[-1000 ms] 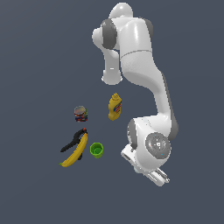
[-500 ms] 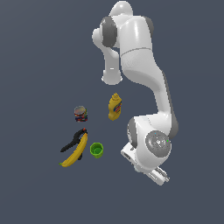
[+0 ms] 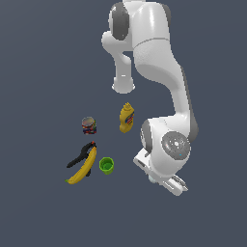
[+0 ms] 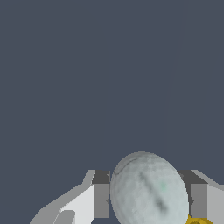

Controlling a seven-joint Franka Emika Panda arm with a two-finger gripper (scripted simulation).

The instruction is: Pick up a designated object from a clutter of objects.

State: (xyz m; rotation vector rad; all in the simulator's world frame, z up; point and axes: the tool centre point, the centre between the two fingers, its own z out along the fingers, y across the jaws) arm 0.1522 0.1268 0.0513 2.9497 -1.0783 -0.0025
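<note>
In the wrist view the designated object (image 4: 150, 189), a small white-grey dimpled ball, sits between the two fingers of my gripper (image 4: 150, 202). A grey pad (image 4: 101, 200) touches one side of the ball and the opposite pad (image 4: 198, 200) touches the other. In the exterior view my hand (image 3: 161, 177) hangs low over the floor at the exterior view's right, and the arm hides the ball there. The clutter of objects lies to the hand's left: green cup (image 3: 106, 165), banana (image 3: 84, 167), black clamp (image 3: 80, 155), small can (image 3: 89, 125), mustard bottle (image 3: 126, 117).
A bit of a yellow thing (image 4: 197, 221) shows just behind the ball in the wrist view. The arm's white base (image 3: 123, 85) stands beyond the mustard bottle. The floor is plain dark grey.
The arm and hand have moved a little up the exterior view, still at its right, and the clutter has not moved.
</note>
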